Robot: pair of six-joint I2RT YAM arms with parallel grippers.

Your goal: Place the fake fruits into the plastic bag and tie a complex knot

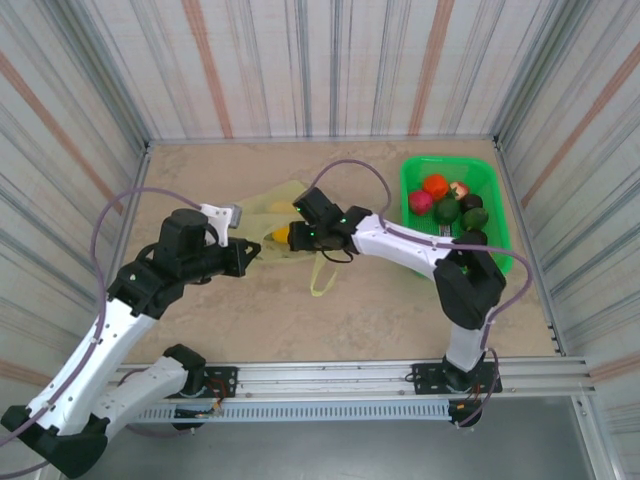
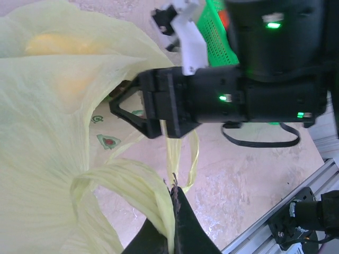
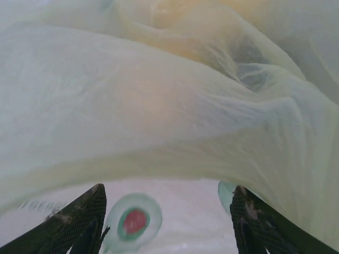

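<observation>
The plastic bag (image 1: 281,198) lies crumpled at mid-table, its mouth facing the arms. My left gripper (image 1: 252,250) is shut on a gathered bag handle (image 2: 151,193), holding the mouth up; the fingertips (image 2: 183,211) pinch the film. My right gripper (image 1: 293,228) reaches into the mouth, and its black fingers (image 2: 130,106) show at the bag's edge. In the right wrist view both fingers (image 3: 74,222) stand apart with nothing between them, under the draped film (image 3: 169,106). A yellow-orange fake fruit (image 1: 282,236) sits at the mouth and glows through the film (image 2: 53,45). Several more fake fruits (image 1: 436,185) lie in the basket.
The rigid green mesh basket (image 1: 490,180) stands at the back right against the wall. A loose bag handle (image 1: 320,280) trails toward the front. Striped walls close in the table on three sides, and a metal rail (image 1: 350,375) runs along the near edge.
</observation>
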